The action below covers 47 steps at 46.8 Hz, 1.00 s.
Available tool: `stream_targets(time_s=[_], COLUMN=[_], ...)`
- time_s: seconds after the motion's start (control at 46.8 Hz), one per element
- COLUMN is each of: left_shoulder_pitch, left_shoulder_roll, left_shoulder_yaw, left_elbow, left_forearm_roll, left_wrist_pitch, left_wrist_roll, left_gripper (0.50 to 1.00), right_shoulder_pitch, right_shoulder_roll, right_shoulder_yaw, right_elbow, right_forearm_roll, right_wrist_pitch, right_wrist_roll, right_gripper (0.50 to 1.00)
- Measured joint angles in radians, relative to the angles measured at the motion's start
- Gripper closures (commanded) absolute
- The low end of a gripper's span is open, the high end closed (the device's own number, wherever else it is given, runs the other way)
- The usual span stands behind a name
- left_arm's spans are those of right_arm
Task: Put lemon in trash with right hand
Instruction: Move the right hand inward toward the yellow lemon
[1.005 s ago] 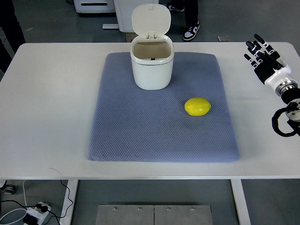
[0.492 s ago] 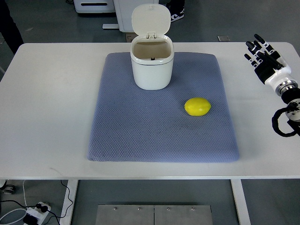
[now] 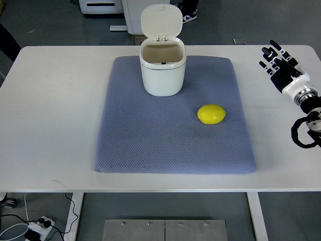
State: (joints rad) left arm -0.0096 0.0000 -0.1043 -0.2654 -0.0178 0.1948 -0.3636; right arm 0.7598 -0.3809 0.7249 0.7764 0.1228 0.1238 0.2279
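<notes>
A yellow lemon (image 3: 211, 114) lies on the right part of a blue-grey mat (image 3: 150, 140). Behind it, at the mat's back middle, stands a white trash bin (image 3: 162, 70) with its lid flipped up and its inside showing. My right hand (image 3: 277, 63) hovers over the table's far right side, well to the right of the lemon and apart from it. Its black-and-white fingers are spread and hold nothing. No left arm shows in the picture.
The mat lies on a white table (image 3: 55, 110). A person's shoes (image 3: 186, 11) show on the floor behind the table. Cables and a power strip (image 3: 37, 227) lie on the floor at the front left.
My right hand has barely moved and its fingers are still spread. The lemon and the bin have not moved.
</notes>
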Motion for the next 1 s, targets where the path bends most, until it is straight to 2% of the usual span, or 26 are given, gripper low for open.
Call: stream_targets(time_s=[0.128, 0.235, 0.727, 1.005], left_shoulder_pitch=[0.000, 0.000, 0.000, 0.000], left_shoulder_roll=[0.000, 0.000, 0.000, 0.000], left_shoulder_yaw=[0.000, 0.000, 0.000, 0.000], left_elbow=[0.000, 0.000, 0.000, 0.000], left_forearm_roll=[0.000, 0.000, 0.000, 0.000], left_wrist_pitch=[0.000, 0.000, 0.000, 0.000], left_wrist_roll=[0.000, 0.000, 0.000, 0.000], left_gripper=[0.500, 0.500, 0.500, 0.500], right_shoulder_pitch=[0.000, 0.000, 0.029, 0.098], right_shoulder_roll=[-0.006, -0.010, -0.085, -0.088], right_shoulder_yaw=[-0.008, -0.014, -0.147, -0.350], right_elbow=[0.003, 0.005, 0.005, -0.001], right_forearm_roll=[-0.007, -0.020, -0.280, -0.302], right_wrist_pitch=[0.077, 0.096, 0.092, 0.087], right_wrist_roll=[0.003, 0.003, 0.025, 0.026], right_gripper=[0.500, 0.500, 0.500, 0.500])
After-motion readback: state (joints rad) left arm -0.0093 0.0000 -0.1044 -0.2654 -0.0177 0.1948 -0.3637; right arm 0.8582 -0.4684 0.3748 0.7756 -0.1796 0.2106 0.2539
